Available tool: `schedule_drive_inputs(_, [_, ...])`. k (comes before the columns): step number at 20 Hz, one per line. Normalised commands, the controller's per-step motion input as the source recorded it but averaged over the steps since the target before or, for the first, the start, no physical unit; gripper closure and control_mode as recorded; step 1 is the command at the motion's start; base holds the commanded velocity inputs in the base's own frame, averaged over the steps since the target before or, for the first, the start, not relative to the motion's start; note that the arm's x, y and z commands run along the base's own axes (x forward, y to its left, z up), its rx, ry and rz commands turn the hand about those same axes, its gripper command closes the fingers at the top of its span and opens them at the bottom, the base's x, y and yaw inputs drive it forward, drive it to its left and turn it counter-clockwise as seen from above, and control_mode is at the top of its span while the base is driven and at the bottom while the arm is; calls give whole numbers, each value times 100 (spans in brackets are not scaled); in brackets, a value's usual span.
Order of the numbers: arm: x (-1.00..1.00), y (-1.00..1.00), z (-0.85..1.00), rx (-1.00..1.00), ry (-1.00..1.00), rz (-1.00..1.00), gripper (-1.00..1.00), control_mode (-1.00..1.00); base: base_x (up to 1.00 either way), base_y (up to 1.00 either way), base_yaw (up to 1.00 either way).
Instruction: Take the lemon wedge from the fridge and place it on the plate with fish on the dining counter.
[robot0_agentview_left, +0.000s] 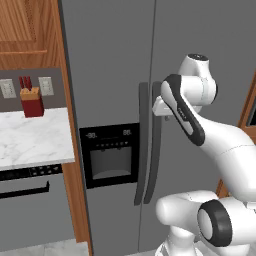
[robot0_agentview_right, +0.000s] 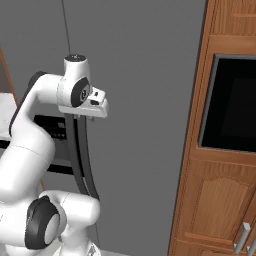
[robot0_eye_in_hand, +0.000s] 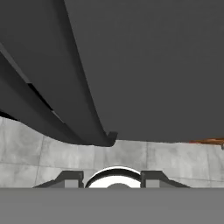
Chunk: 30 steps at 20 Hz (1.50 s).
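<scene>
Grey fridge (robot0_agentview_left: 110, 75) doors closed; gripper (robot0_eye_in_hand: 111, 178), fingers parted (nothing between them), beside the right handle (robot0_agentview_left: 155, 145).

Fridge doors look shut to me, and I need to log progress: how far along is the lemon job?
Nothing looks finished: both doors of the fridge are closed. In hand: the gripper is up against the right door's dark handle, its fingers parted and holding nothing. Left: pull the door open, find and grasp the lemon wedge, then carry it to the plate with fish on the dining counter.
</scene>
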Motion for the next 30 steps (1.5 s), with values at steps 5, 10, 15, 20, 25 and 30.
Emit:
schedule_drive_inputs(5, [0, 0, -1, 0, 0, 0, -100, -100, 0, 0, 0])
schedule_drive_inputs(10, [-1, 52, 0, -18, -15, 0, -100, -100, 0, 0, 0])
schedule_drive_inputs(15, [0, 65, 0, -18, -19, 0, -100, -100, 0, 0, 0])
schedule_drive_inputs(20, [0, 22, 0, -2, -3, 0, -100, -100, 0, 0, 0])
schedule_drive_inputs(25, [0, 0, 0, 0, 0, 0, -100, -100, 0, 0, 0])
schedule_drive_inputs(30, [-2, 1, 0, 0, 0, 0, -100, -100, 0, 0, 0])
